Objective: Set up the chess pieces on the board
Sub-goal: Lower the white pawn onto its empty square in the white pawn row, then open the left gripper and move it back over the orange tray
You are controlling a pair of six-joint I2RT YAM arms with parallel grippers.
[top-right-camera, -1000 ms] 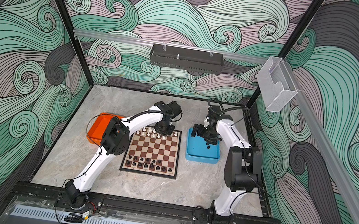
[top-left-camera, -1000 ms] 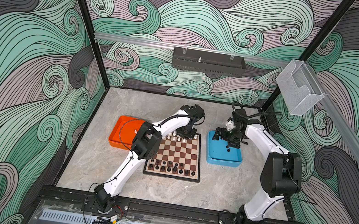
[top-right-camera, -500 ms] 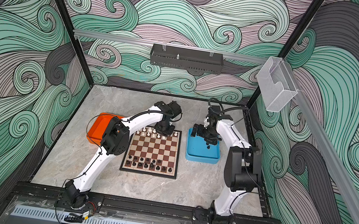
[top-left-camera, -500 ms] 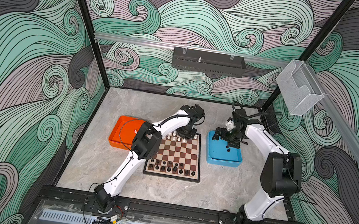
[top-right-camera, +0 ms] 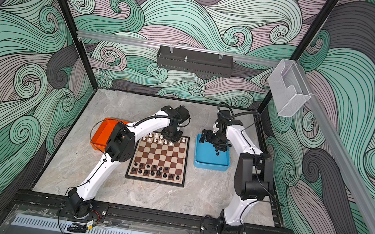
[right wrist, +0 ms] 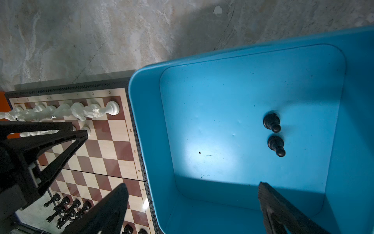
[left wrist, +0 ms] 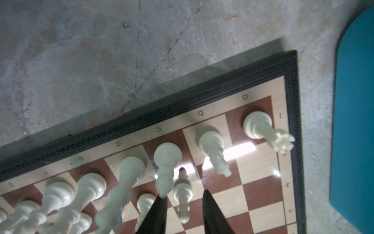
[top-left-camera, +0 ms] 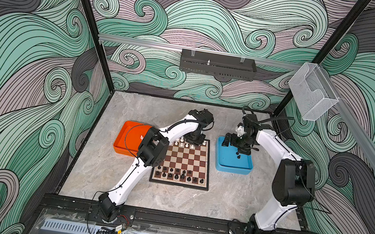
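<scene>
The board (top-left-camera: 185, 157) (top-right-camera: 160, 154) lies mid-table, with white chess pieces (top-left-camera: 186, 145) along its far rows and black ones (top-left-camera: 180, 174) along its near rows. My left gripper (top-left-camera: 194, 140) (left wrist: 184, 195) hangs over the white end. Its fingers (left wrist: 159, 206) stand open on either side of an upright white pawn (left wrist: 182, 192), with a gap on each side. My right gripper (top-left-camera: 237, 145) (right wrist: 192, 190) is wide open and empty above the blue tray (top-left-camera: 232, 169), where two black pawns (right wrist: 272, 122) (right wrist: 276, 145) lie.
An orange tray (top-left-camera: 128, 136) sits left of the board, with one white piece (top-left-camera: 141, 137) in it. The blue tray's wall (right wrist: 147, 121) almost touches the board's right edge. The white back-row pieces (left wrist: 166, 156) crowd close around my left fingers.
My left jaws have parted slightly, so the white pawn now stands free between them. Neither arm has visibly shifted, and the right gripper stays wide open.
</scene>
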